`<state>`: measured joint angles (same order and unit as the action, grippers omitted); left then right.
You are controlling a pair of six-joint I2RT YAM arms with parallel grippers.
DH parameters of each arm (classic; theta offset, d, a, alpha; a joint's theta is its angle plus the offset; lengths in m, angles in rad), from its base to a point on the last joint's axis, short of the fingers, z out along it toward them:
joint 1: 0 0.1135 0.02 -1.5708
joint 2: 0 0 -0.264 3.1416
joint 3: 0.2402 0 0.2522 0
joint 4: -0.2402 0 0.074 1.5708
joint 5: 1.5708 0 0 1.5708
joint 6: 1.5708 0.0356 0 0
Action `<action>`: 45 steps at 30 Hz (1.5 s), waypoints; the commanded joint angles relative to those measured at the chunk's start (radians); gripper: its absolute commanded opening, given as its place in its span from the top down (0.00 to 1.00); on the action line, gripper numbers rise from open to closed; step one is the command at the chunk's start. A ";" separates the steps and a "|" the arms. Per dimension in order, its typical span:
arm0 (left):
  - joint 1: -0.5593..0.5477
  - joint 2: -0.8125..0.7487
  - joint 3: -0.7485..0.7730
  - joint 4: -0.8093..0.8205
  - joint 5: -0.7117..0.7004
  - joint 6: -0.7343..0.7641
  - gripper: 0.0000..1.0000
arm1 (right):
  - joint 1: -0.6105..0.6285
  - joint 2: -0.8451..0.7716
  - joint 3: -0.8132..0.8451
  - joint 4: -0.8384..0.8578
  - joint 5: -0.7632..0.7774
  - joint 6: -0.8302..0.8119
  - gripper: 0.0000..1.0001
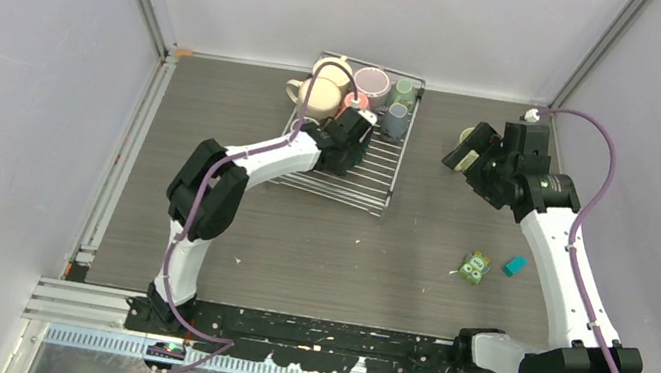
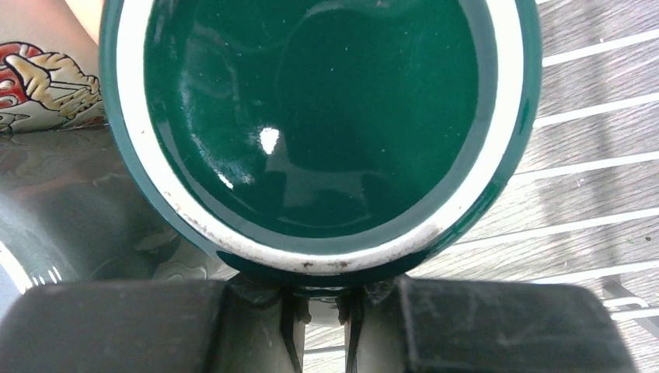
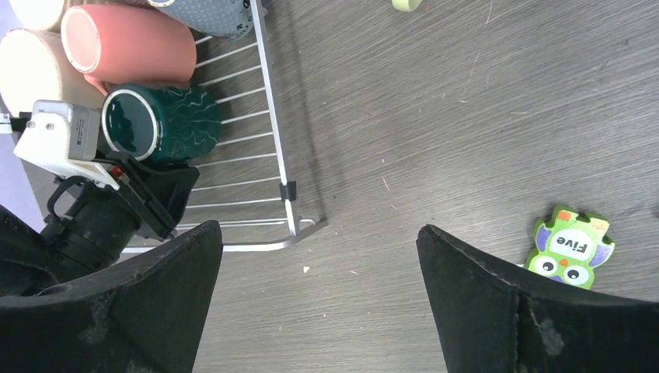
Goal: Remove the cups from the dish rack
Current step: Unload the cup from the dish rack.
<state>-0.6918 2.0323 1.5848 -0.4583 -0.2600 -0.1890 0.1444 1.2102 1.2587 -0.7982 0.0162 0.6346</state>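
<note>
The dish rack (image 1: 363, 177) lies at the table's back middle; its bars also show in the left wrist view (image 2: 591, 155) and its rim in the right wrist view (image 3: 272, 116). Several cups crowd its far end: cream (image 1: 325, 94), mauve (image 1: 371, 82), pale green (image 1: 405, 90), grey (image 1: 396, 122). A dark teal cup (image 3: 159, 124) lies on its side on the rack, and its white-ringed base fills the left wrist view (image 2: 319, 116). My left gripper (image 2: 325, 299) is nearly shut beneath it, apparently on its handle. My right gripper (image 3: 319, 241) is open and empty, over the table right of the rack (image 1: 464, 153).
A green owl toy block marked "Five" (image 1: 473, 266) and a small teal block (image 1: 515, 266) lie on the table to the right; the owl also shows in the right wrist view (image 3: 571, 245). A salmon cup (image 3: 132, 43) lies beside the teal one. Enclosure walls ring the table.
</note>
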 commanded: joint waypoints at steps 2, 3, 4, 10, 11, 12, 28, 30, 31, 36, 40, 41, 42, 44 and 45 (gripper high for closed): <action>0.001 -0.103 -0.001 0.072 0.022 0.026 1.00 | 0.009 -0.018 -0.017 0.049 -0.002 0.006 0.00; 0.001 -0.115 0.001 0.073 0.032 0.026 1.00 | 0.010 -0.018 -0.020 0.055 -0.002 0.007 0.00; 0.001 -0.129 0.003 0.072 0.043 0.028 1.00 | 0.012 -0.017 -0.022 0.060 -0.002 0.009 0.00; 0.001 -0.183 0.022 0.049 0.096 0.016 1.00 | 0.017 -0.022 -0.047 0.110 -0.058 0.024 0.00; 0.000 -0.190 0.028 0.043 0.107 0.012 1.00 | 0.018 -0.023 -0.052 0.123 -0.067 0.028 0.00; 0.001 -0.197 0.035 0.036 0.116 0.008 1.00 | 0.019 -0.024 -0.056 0.134 -0.078 0.031 0.00; 0.002 -0.333 0.191 -0.106 0.416 -0.179 1.00 | 0.021 -0.060 -0.214 0.648 -0.391 0.204 0.00; 0.001 -0.345 0.215 -0.122 0.454 -0.200 1.00 | 0.020 -0.064 -0.233 0.720 -0.419 0.234 0.00; 0.001 -0.352 0.228 -0.132 0.471 -0.209 1.00 | 0.021 -0.064 -0.240 0.760 -0.433 0.252 0.00; 0.001 -0.378 0.277 -0.151 0.541 -0.251 1.00 | 0.021 -0.063 -0.291 1.031 -0.520 0.397 0.00; 0.001 -0.389 0.315 -0.157 0.585 -0.283 1.00 | 0.021 -0.056 -0.321 1.205 -0.558 0.500 0.00; 0.001 -0.392 0.321 -0.154 0.597 -0.296 1.00 | 0.021 -0.052 -0.329 1.250 -0.564 0.527 0.00; 0.001 -0.394 0.328 -0.149 0.607 -0.307 1.00 | 0.021 -0.048 -0.338 1.300 -0.570 0.560 0.00; 0.001 -0.394 0.338 -0.142 0.629 -0.329 1.00 | 0.021 -0.037 -0.357 1.426 -0.575 0.628 0.00; 0.001 -0.394 0.343 -0.135 0.640 -0.340 1.00 | 0.021 -0.028 -0.361 1.466 -0.579 0.661 0.00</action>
<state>-0.6914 1.6989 1.8538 -0.6716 0.2947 -0.4725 0.1608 1.1828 0.9150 0.3443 -0.5148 1.1305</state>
